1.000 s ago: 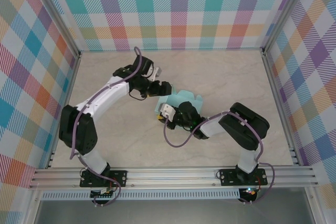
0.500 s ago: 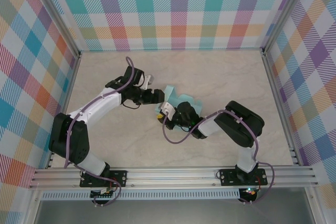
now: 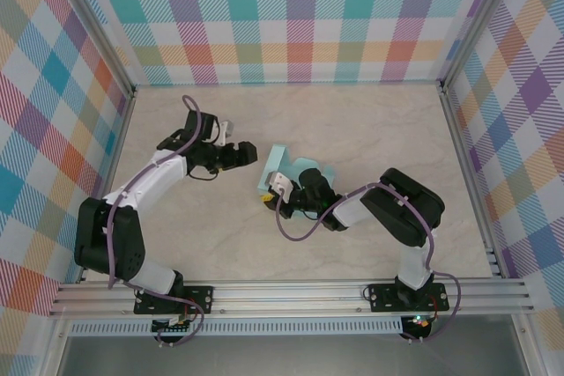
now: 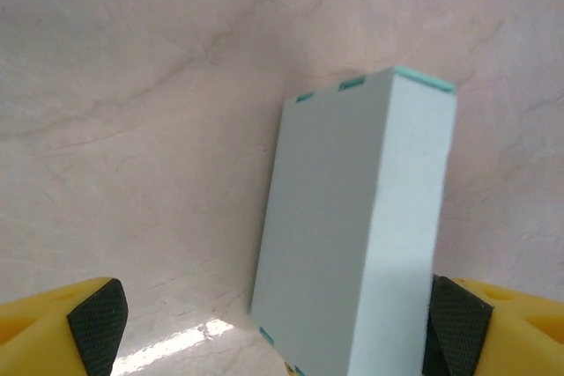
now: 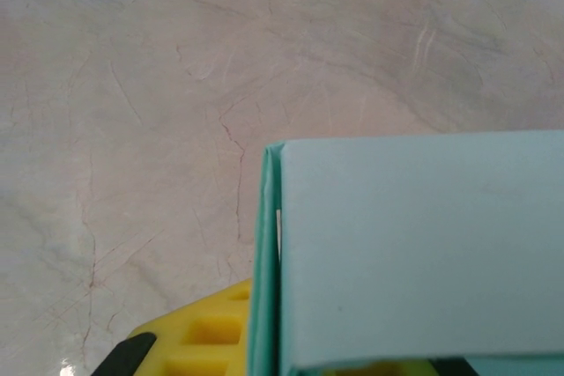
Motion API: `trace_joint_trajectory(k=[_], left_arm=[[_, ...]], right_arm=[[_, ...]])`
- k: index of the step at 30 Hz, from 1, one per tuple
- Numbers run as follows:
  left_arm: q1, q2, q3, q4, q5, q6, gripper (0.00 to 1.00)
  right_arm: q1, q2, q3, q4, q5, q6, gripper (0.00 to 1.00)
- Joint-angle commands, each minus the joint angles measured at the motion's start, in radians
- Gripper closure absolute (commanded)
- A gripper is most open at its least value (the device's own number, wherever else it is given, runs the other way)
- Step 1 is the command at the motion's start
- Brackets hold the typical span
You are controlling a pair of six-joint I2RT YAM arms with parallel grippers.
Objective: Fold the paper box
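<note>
The paper box (image 3: 298, 167) sits near the middle of the table (image 3: 388, 129), its near-left end pinched in the nearly closed jaws of the right gripper (image 3: 271, 189). The left gripper (image 3: 249, 154) hovers just left of it, jaws spread, touching nothing. It should press the flat wall squarely while the right holds firm.

Pale mint paper box (image 3: 295, 167) resting on beige marbled table (image 3: 379, 129), left gripper (image 3: 250, 154) level with the box's left side, just beside it and apart, right gripper (image 3: 273, 191) in contact with the box's near left corner, plaid walls (image 3: 300, 15) surrounding the table.
</note>
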Motion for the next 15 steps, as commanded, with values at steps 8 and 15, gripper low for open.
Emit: trace_joint_trajectory(k=[8,15], left_arm=[[-0.115,0.092,0.006,0.061,0.033,-0.047,0.09],[-0.146,0.169,0.031,-0.015,-0.065,-0.017,0.16]], right_arm=[[0.025,-0.024,0.071,-0.073,-0.075,-0.092,0.86],[0.036,-0.018,0.087,-0.086,-0.071,-0.118,0.85]])
